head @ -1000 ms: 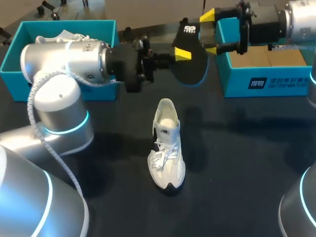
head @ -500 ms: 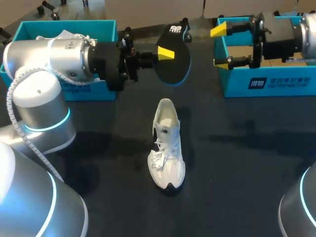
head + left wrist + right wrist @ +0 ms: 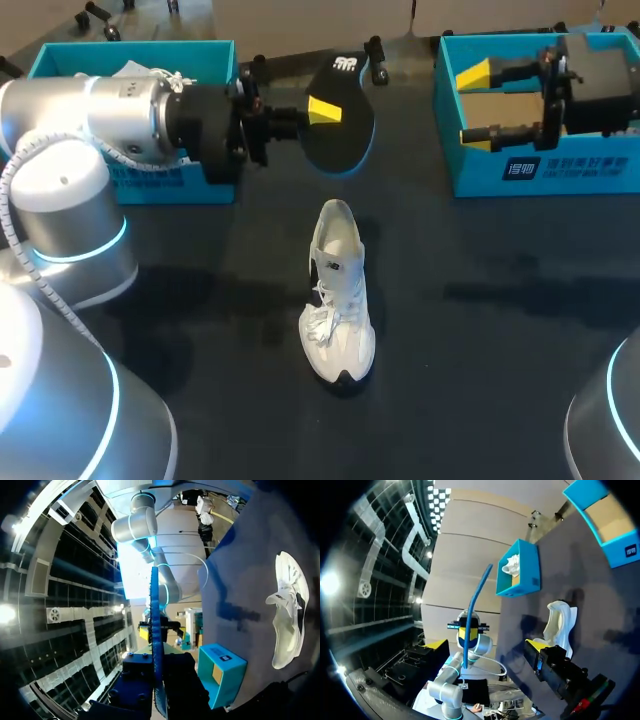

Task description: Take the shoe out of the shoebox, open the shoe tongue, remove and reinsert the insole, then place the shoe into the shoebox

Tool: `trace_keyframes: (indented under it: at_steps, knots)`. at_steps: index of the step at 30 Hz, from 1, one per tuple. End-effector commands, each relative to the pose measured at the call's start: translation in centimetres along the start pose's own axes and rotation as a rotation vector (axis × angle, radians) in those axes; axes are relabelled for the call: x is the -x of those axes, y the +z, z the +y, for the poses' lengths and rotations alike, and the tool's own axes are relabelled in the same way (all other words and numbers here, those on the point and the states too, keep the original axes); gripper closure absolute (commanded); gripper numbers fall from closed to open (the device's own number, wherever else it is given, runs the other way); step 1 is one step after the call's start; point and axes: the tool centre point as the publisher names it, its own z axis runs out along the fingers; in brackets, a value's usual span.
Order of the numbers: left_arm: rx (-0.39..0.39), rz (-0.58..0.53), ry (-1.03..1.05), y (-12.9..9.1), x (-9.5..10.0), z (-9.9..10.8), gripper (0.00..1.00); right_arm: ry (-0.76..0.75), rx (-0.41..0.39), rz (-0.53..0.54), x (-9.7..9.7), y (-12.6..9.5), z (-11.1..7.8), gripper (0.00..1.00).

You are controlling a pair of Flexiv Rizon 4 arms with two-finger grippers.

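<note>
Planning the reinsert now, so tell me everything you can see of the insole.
The insole is a thin foot-shaped pad, dark on the face toward the head camera, with a bright blue edge and white print at one end. It hangs clear of the table, pinched from both faces between the fingers of the left gripper. Both wrist views show it edge-on as a thin blue strip. Nothing else touches it; the white shoe stands apart on the table.

Dark table [image 3: 500,380], soft shadow beside shoe [image 3: 338,290]; ceiling lamps [image 3: 331,582] glare.
</note>
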Motion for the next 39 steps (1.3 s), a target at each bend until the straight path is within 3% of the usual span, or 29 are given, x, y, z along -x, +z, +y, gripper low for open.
trace_keyframes:
  at_steps: [1,9,15,24,27,28,34,39]
  knots:
    - [-0.004,0.002,0.001,0.2,0.0,0.3,1.00,0.002,0.001,-0.003,-0.1,0.1,0.0,0.00]
    - [-0.004,0.002,0.001,0.2,0.0,0.3,1.00,0.002,0.001,-0.003,-0.1,0.1,0.0,0.00]
    - [-0.034,0.095,-0.213,0.4,1.2,-1.2,1.00,0.002,0.001,-0.003,-0.1,0.1,0.0,0.00]
    - [0.105,0.235,-0.792,-0.3,1.2,-1.7,1.00,0.002,0.001,-0.003,-0.1,0.1,0.0,0.00]
    - [0.129,0.227,-0.957,-0.4,1.0,-1.8,1.00,0.002,0.001,-0.003,-0.1,0.1,0.0,0.00]
    - [0.152,0.204,-1.043,-0.3,1.0,-1.8,1.00,0.002,0.001,-0.003,-0.1,0.1,0.0,0.00]
    - [0.093,0.130,-1.541,0.1,0.9,-2.1,1.00,0.002,0.001,-0.003,-0.1,0.1,0.0,0.00]
    - [0.077,0.004,-1.863,0.5,0.4,-1.7,1.00,0.002,0.001,-0.003,-0.1,0.1,0.0,0.00]
